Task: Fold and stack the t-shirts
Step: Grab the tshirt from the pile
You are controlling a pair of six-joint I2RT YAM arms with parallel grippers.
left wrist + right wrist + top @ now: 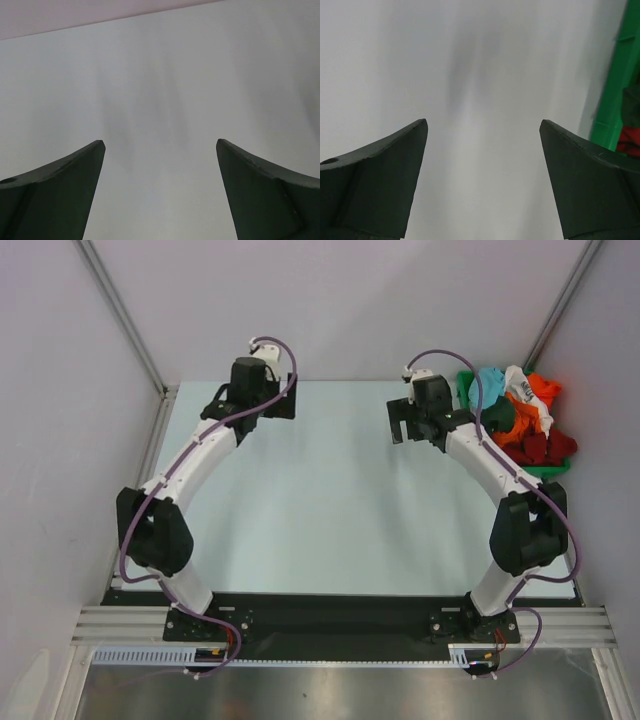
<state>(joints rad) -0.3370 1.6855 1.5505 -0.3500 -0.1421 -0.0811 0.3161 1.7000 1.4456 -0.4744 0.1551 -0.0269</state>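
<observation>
A heap of crumpled t-shirts point(520, 415) fills a green bin point(548, 471) at the table's far right: turquoise point(490, 383), white point(524, 392), orange point(520, 420), red point(545, 447) and dark green point(498, 416) cloth. My right gripper point(402, 423) is open and empty just left of the bin; its wrist view shows bare table between the fingers point(375, 175), with the bin wall point(615, 95) and a bit of red cloth point(629, 140) at the right edge. My left gripper point(250, 408) is open and empty over the far left of the table, its fingers point(55, 185) wide apart.
The pale table point(320, 510) is walled in by grey panels on the left, back and right. Both arm bases sit on a black plate point(320, 625) at the near edge.
</observation>
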